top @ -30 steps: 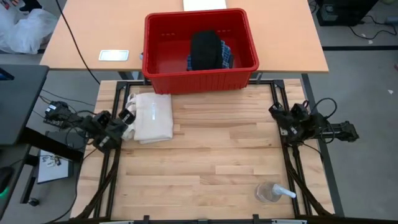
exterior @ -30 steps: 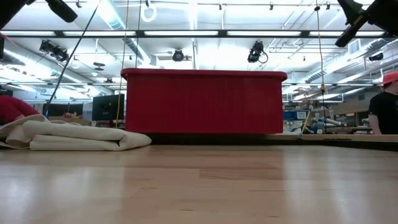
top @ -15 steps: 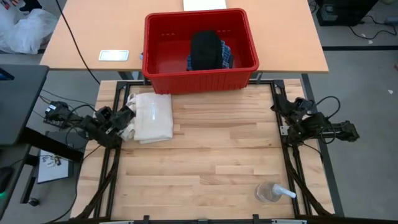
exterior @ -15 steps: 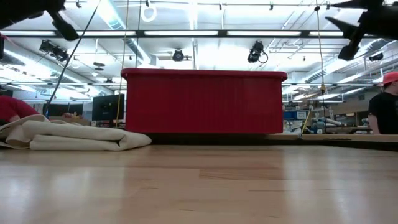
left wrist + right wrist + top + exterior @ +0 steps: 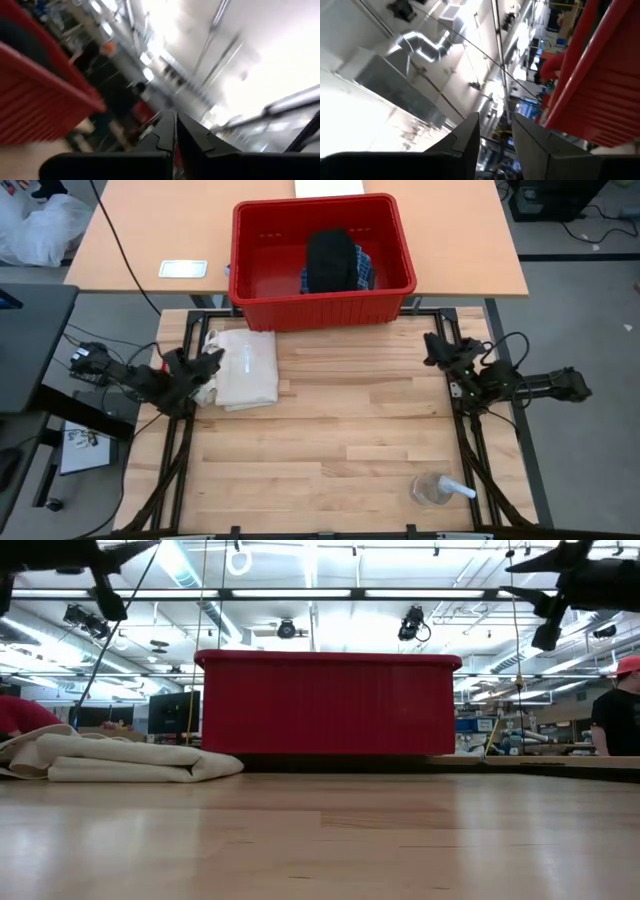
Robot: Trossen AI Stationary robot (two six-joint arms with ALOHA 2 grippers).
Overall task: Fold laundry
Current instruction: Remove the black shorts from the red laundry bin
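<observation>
Counter (image 5: 330,440): pale wood planks, butcher-block grain, dark metal frame along its sides.

Red plastic bin (image 5: 322,252): rectangular, ribbed walls, sits at the far edge of the counter, centred. Inside it, a black garment (image 5: 330,260) bunched into a soft rounded lump, with a blue-and-white plaid garment (image 5: 366,272) showing at its right side, touching it.

Cream cloth (image 5: 245,367): folded into a flat rectangle with soft rolled edges, lies on the counter near the far-left corner, just in front of the bin. In the low view it reads as layered folds (image 5: 120,760).

Left end effector (image 5: 208,363): at the counter's left edge, just beside the cream cloth, raised off the surface. 2 dark fingers (image 5: 167,132) pressed together, closed, nothing between them.

Right end effector (image 5: 435,345): at the counter's right edge, near the far-right corner, also raised. Fingers (image 5: 470,131) stand slightly apart with a narrow gap, empty.

Clear round plastic piece (image 5: 435,488), with a white stub, rests near the front-right corner.

1 person (image 5: 620,710) in the room at far right.
</observation>
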